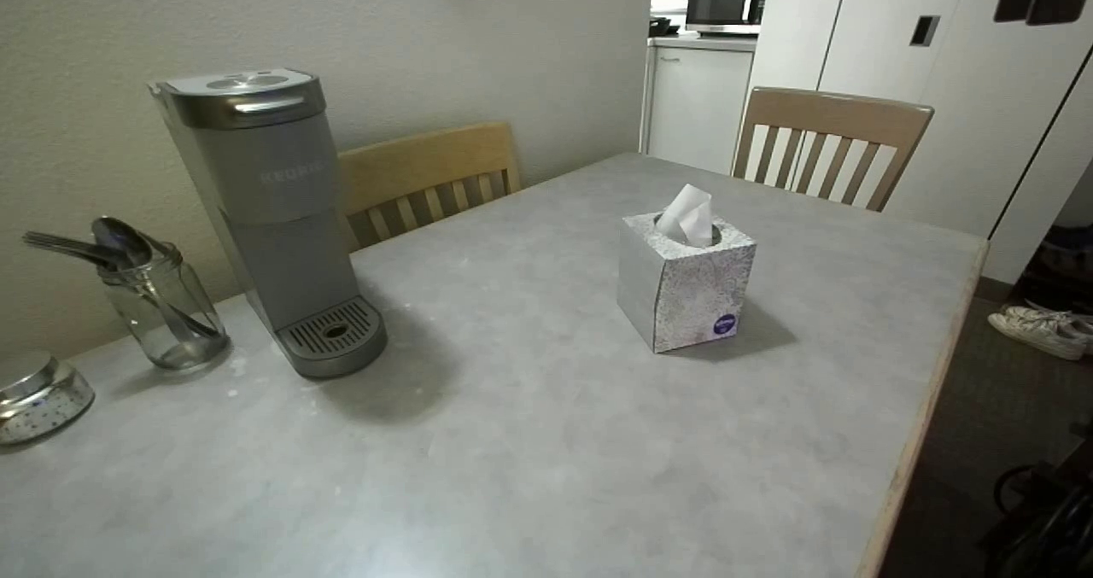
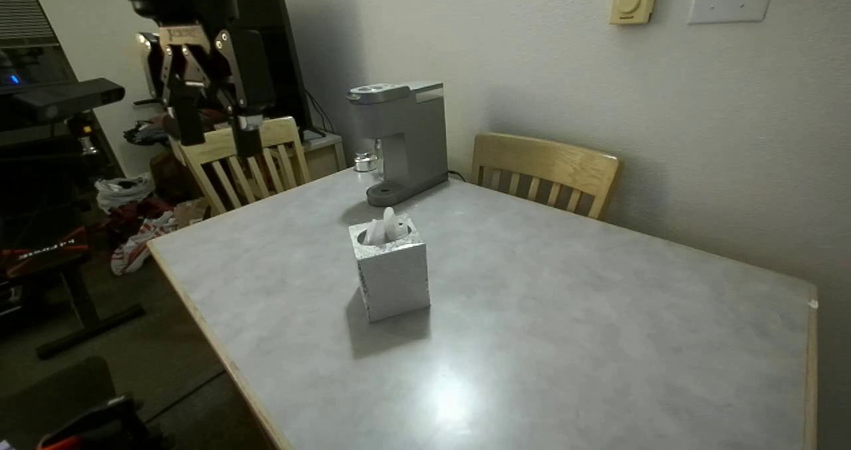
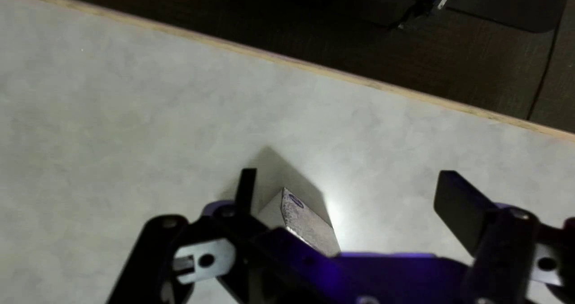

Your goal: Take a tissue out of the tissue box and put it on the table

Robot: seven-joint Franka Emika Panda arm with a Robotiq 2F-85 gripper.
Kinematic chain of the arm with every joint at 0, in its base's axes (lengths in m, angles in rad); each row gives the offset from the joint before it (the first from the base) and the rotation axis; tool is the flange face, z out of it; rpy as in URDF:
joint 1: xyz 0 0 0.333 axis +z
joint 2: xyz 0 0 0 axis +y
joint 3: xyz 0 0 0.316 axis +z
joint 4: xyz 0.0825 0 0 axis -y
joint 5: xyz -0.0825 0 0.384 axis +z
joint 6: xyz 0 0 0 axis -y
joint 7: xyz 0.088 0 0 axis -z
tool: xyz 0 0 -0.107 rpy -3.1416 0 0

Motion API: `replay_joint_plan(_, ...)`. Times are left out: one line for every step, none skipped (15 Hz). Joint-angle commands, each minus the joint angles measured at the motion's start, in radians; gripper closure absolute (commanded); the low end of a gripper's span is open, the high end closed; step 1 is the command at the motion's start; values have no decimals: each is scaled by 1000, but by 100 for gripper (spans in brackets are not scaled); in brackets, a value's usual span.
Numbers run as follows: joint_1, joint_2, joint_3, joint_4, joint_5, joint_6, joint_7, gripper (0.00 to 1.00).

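Observation:
A grey-white patterned tissue box (image 1: 704,300) stands upright on the grey table (image 1: 546,458). A white tissue (image 1: 688,217) sticks up from its top opening. Box (image 2: 395,280) and tissue (image 2: 384,229) show in both exterior views. My gripper (image 2: 220,137) is open and empty, high above the table and apart from the box. In the wrist view the gripper (image 3: 346,174) has its fingers wide apart. The box (image 3: 310,227) shows below, nearer the left finger. The gripper's own body hides the box's top and the tissue there. Dark gripper parts also show at an exterior view's top right corner.
A grey coffee maker (image 1: 273,211) stands by the wall, beside a glass jar with cutlery (image 1: 175,322) and a small metal-lidded jar (image 1: 43,399). Wooden chairs (image 1: 435,168) (image 1: 832,134) stand at the table's sides. The table's wooden edge (image 3: 287,60) crosses the wrist view.

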Motion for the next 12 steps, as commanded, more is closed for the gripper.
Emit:
replay_joint_plan(3, 37, 7, -21, 0, 114, -48, 0)
replay_joint_plan(3, 44, 8, -25, -2, 140, -55, 0)
replay_joint_plan(3, 55, 8, -28, -3, 163, -62, 0)
replay_joint_plan(2, 64, 11, -31, -6, 182, -65, 0)
replay_joint_plan(1, 74, 13, -30, -7, 191, -66, 0)
replay_joint_plan(-3, 80, 16, -27, -12, 189, -59, 0)
replay_joint_plan(-5, 59, 17, -21, 1, 158, -47, 0)
replay_joint_plan(-5, 66, 18, -21, 0, 162, -47, 0)
replay_joint_plan(-5, 70, 18, -21, 0, 163, -47, 0)
replay_joint_plan(-5, 72, 18, -21, -1, 164, -47, 0)
replay_joint_plan(-5, 72, 18, -21, -1, 165, -47, 0)
replay_joint_plan(-9, 70, 16, -34, -8, 194, -48, 0)
